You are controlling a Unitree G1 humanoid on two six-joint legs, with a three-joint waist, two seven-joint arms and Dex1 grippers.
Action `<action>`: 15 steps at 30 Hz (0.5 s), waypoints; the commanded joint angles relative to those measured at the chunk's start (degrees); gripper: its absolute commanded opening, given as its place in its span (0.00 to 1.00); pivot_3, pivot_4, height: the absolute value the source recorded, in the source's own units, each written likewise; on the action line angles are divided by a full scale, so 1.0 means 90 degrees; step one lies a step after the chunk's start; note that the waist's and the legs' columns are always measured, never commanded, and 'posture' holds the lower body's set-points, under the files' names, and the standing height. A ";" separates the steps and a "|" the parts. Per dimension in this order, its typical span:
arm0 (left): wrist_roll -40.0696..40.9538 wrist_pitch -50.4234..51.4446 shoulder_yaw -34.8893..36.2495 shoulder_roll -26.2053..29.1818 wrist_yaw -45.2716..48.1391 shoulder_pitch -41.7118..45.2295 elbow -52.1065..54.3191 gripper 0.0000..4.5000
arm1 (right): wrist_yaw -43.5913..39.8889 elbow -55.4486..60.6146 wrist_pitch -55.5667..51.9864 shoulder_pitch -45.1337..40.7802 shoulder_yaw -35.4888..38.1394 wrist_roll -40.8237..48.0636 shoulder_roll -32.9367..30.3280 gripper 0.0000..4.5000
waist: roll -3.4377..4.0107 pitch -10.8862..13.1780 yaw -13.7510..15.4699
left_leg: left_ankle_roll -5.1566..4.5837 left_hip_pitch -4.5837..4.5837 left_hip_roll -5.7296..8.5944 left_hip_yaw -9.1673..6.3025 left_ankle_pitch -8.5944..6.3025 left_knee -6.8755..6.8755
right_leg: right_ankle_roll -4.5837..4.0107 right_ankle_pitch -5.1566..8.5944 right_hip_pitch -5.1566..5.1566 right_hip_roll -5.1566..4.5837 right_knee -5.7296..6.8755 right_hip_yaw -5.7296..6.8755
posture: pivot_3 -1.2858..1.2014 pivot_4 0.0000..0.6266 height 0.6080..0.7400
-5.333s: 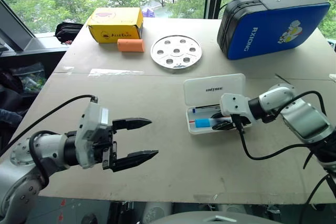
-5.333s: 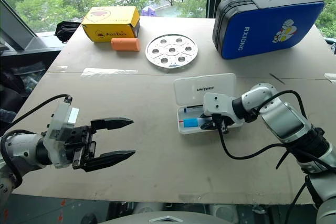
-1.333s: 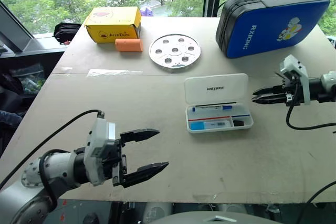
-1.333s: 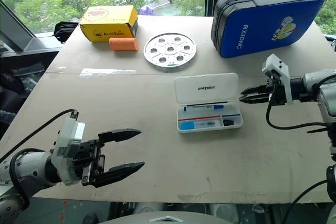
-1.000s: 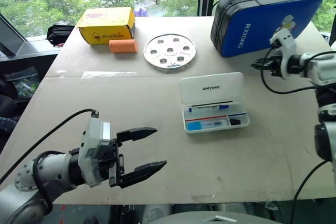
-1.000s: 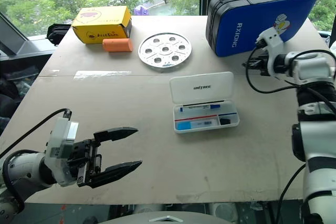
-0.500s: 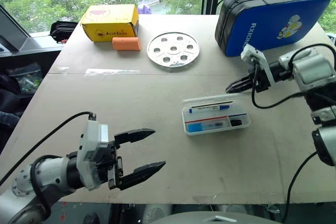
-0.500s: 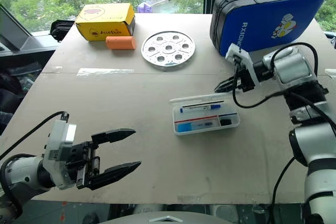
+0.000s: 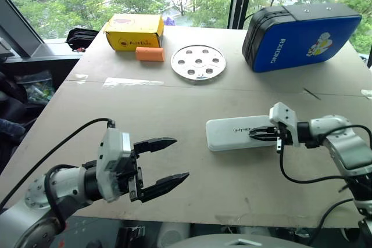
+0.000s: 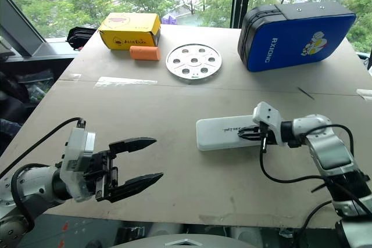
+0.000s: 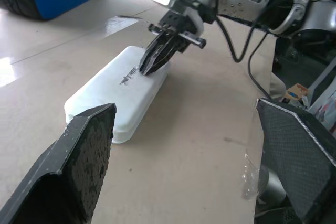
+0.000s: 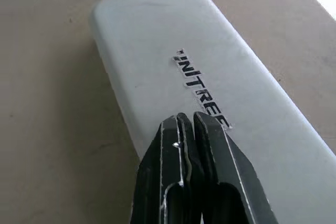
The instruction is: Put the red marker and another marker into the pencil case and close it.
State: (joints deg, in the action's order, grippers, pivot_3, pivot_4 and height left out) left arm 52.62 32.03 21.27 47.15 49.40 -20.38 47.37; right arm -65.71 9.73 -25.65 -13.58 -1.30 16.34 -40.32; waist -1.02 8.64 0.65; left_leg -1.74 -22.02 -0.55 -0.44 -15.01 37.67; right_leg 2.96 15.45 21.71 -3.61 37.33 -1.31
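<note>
A large table (image 9: 174,108) is seen from above, with a blue padded case (image 9: 302,36) at two o'clock. The pencil case (image 9: 235,136) lies flat just right of the table's centre, lid down, its long axis running from nine to three o'clock. The right gripper (image 9: 263,133) is the nearer one: it is laid on the lid's three o'clock end, fingers pressed almost together, gripping nothing. The lid appears shut, so only a last press may be needed. The left gripper (image 9: 161,164) is held wide open and empty at seven o'clock, well apart from the pencil case.
</note>
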 commanded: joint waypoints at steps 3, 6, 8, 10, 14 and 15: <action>-0.0399 -0.0152 -0.0034 -0.0017 0.0091 -0.0213 -0.0249 0.97 | -0.0094 0.1195 0.0239 0.1597 0.1915 0.0993 -0.0437 0.50 | 0.0036 0.0023 0.0016 | -0.0003 -0.0002 0.0001 -0.0012 -0.0002 -0.0026 | 0.0022 -0.0010 0.0001 0.0003 -0.0013 0.0006 | 0.52 0.24 1.00; -0.0788 -0.0487 0.0191 -0.0078 0.0444 -0.0668 -0.0570 0.97 | -0.0288 0.1413 0.0415 0.3018 0.3220 0.1282 -0.0414 0.82 | 0.0042 0.0027 0.0014 | -0.0004 -0.0003 -0.0012 -0.0023 -0.0002 -0.0042 | 0.0021 -0.0009 0.0002 0.0028 -0.0023 0.0009 | 0.52 0.24 1.00; -0.0974 -0.0666 0.0355 -0.0088 0.0727 -0.1010 -0.0769 0.97 | -0.0449 0.1458 0.0804 0.3898 0.4026 0.1279 -0.0304 0.99 | 0.0050 0.0032 0.0017 | -0.0003 -0.0002 -0.0020 -0.0027 -0.0002 -0.0052 | 0.0019 -0.0007 -0.0001 0.0052 -0.0033 0.0007 | 0.52 0.24 1.00; -0.1078 -0.0787 0.0456 -0.0087 0.0954 -0.1267 -0.0866 0.97 | -0.0499 0.1517 0.0972 0.4495 0.4532 0.1332 -0.0228 0.99 | 0.0056 0.0037 0.0012 | -0.0004 0.0000 -0.0020 -0.0020 -0.0002 -0.0054 | 0.0001 0.0004 -0.0001 0.0054 -0.0036 0.0008 | 0.52 0.24 1.00; -0.1316 -0.1002 0.0518 -0.0053 0.1351 -0.1589 -0.1085 0.97 | -0.0578 0.1613 0.1345 0.5318 0.5148 0.1330 -0.0094 0.99 | 0.0045 0.0040 -0.0018 | -0.0004 0.0009 -0.0032 0.0013 -0.0002 -0.0046 | -0.0001 0.0008 -0.0001 0.0051 -0.0042 -0.0006 | 0.52 0.24 1.00; -0.1333 -0.1017 0.0481 -0.0034 0.1430 -0.1583 -0.1148 0.97 | -0.0570 0.1639 0.1380 0.5406 0.5195 0.1343 -0.0078 0.99 | 0.0043 0.0041 -0.0018 | -0.0004 0.0016 -0.0045 0.0030 -0.0003 -0.0035 | 0.0001 0.0008 -0.0005 0.0043 -0.0043 -0.0026 | 0.52 0.24 1.00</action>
State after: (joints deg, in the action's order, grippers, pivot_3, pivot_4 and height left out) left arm 41.03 24.29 24.58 46.58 60.72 -34.36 37.42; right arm -70.66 22.60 -14.71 34.59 42.76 27.25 -41.18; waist -0.63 9.01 0.49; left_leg -1.77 -21.87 -0.97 -0.16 -15.04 37.37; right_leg 3.10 15.60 21.68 -3.24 36.94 -1.57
